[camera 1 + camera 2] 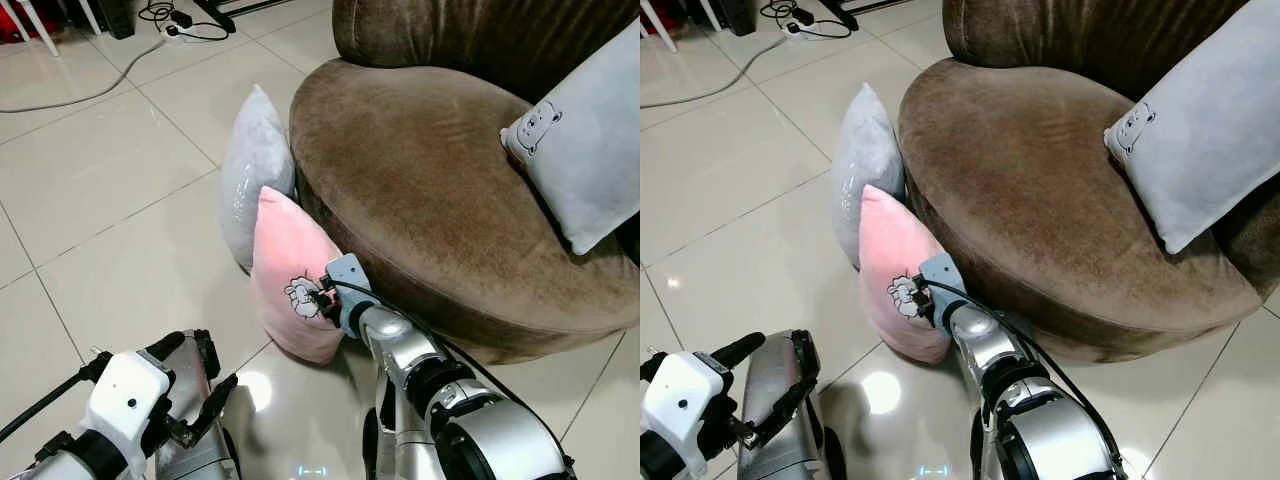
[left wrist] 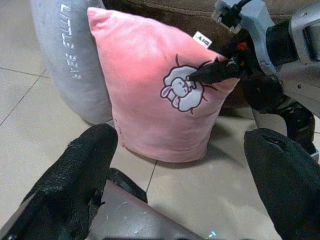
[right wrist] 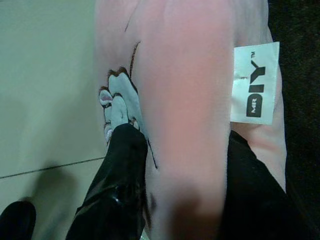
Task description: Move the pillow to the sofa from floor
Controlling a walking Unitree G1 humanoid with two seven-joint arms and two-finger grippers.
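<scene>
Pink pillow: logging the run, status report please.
Right tool shut on soft pink rabbit-print pillow, upright on floor against brown sofa. Left tool open, apart. Grey pillow beside.

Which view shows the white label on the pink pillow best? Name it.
The right wrist view: the white label is close, its print legible, on the pink pillow clamped in the right hand. In the left wrist view it is tiny; in the eye views, indistinct.

We see a soft plush pink pillow with a paper-like white tag, a brown velvety sofa, glossy tiled floor, and our right claw in shiny black plastic.
</scene>
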